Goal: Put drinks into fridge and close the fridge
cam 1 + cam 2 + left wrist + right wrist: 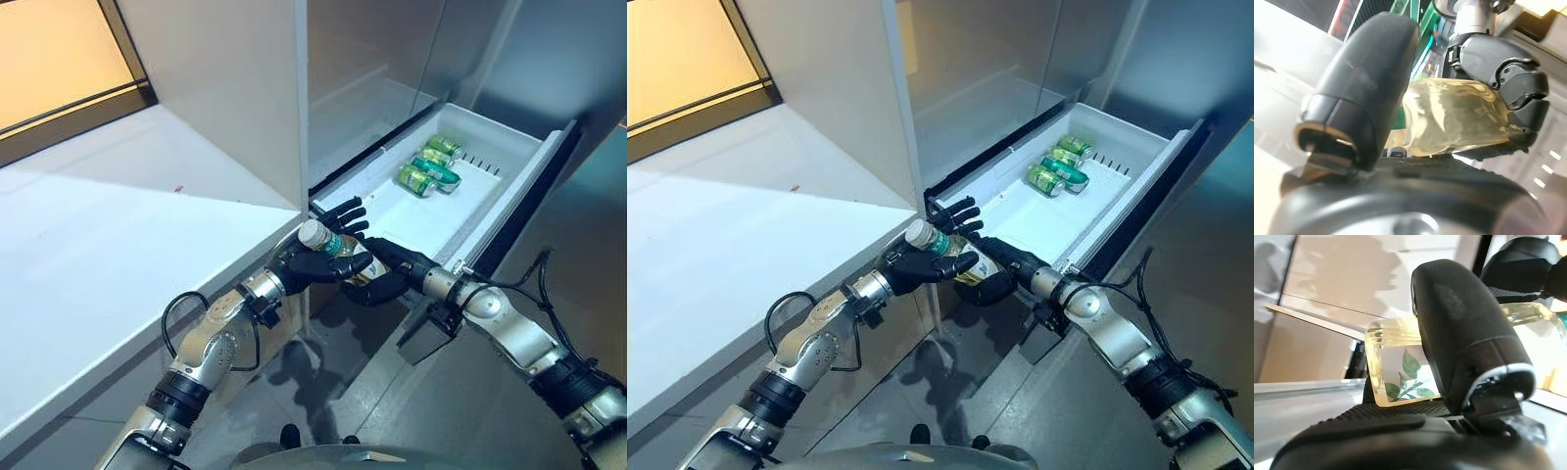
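Observation:
A clear bottle (329, 245) of yellow drink, white-capped with a green leaf label, is held in the air between both hands at the near left corner of the pulled-out white fridge drawer (511, 192). My left hand (299, 266) is open around its upper part, thumb across the front and fingers spread behind it. From the other side my right hand (397, 270) is curled round its lower end. In the left wrist view the bottle (1454, 117) lies to the right of the thumb (1366, 83). The right wrist view shows the bottle (1396, 367) pinned by that hand's thumb (1464, 328).
Four green cans (431, 166) lie at the far end of the drawer; its near half is bare white. A white counter (118, 225) runs along the left, beside the fridge's side wall (235, 88). The closed fridge doors are above the drawer.

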Robot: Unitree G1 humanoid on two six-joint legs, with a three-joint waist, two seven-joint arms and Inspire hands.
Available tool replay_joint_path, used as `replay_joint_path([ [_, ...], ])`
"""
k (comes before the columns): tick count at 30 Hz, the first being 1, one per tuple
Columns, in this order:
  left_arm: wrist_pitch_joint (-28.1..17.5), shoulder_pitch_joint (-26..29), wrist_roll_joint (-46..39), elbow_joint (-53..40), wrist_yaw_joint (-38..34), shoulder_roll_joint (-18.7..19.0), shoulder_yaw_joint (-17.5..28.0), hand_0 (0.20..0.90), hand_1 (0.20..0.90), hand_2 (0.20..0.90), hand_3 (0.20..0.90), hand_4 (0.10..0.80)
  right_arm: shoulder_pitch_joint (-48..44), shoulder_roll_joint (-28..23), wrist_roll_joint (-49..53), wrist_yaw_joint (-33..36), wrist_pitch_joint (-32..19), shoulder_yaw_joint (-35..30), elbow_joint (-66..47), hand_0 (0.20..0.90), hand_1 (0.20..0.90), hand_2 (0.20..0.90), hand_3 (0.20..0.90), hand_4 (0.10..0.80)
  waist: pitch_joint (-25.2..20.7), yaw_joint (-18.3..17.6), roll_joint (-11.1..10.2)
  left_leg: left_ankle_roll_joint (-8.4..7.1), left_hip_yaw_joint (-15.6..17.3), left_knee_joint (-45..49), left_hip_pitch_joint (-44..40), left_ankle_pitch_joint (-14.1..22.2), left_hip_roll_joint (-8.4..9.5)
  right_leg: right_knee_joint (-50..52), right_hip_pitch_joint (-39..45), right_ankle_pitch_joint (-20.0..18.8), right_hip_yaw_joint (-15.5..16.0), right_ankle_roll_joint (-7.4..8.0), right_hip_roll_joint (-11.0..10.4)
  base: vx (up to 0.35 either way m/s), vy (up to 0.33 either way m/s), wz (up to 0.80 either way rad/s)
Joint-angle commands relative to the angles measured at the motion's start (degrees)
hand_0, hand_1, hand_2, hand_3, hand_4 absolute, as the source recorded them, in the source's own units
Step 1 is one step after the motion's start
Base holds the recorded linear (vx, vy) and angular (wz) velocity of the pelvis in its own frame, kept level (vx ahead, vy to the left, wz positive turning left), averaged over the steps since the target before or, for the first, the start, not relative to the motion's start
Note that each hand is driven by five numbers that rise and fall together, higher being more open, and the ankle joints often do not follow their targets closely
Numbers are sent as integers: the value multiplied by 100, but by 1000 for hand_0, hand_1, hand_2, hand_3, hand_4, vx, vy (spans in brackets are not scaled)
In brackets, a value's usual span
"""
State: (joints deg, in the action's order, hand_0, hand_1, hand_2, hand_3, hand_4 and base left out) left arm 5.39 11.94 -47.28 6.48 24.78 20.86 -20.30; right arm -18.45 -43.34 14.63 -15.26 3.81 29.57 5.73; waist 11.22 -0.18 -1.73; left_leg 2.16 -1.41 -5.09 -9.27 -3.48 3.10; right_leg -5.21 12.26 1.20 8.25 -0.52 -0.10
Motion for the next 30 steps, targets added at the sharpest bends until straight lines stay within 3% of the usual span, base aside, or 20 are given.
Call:
replay_joint_path([
  [1,354,-799,-73,-665,1076,160,-1733,900,900,900,900,800,-3027,-853,101,2470,125,-1855,2281,300,300,300,200,100,-549,390,44,-56,138,65,-107,639,25,511,-259,256,209,268,-39,36,-12,18],
  [13,-372,-1051,-297,-172,843,406,-1759,900,900,900,900,800,-3519,-884,-29,2641,-15,-1391,3156,300,300,300,200,100,-525,548,65,-122,76,45,-19,536,-27,483,-251,277,344,211,-35,32,-5,12],
  [23,-383,-1057,140,86,278,457,-1808,900,900,900,900,800,-3509,-951,-30,2816,-490,-1529,3031,300,300,300,200,100,-500,510,92,-117,107,70,-30,552,-46,509,-241,317,347,210,-47,4,-1,3],
  [30,-471,-1369,723,1119,-170,499,-1541,900,900,900,900,800,-3352,-1042,1087,2855,-828,-1968,2450,300,300,300,200,100,-485,504,68,-116,101,90,-11,553,-40,536,-268,339,330,206,-41,0,0,0],
])
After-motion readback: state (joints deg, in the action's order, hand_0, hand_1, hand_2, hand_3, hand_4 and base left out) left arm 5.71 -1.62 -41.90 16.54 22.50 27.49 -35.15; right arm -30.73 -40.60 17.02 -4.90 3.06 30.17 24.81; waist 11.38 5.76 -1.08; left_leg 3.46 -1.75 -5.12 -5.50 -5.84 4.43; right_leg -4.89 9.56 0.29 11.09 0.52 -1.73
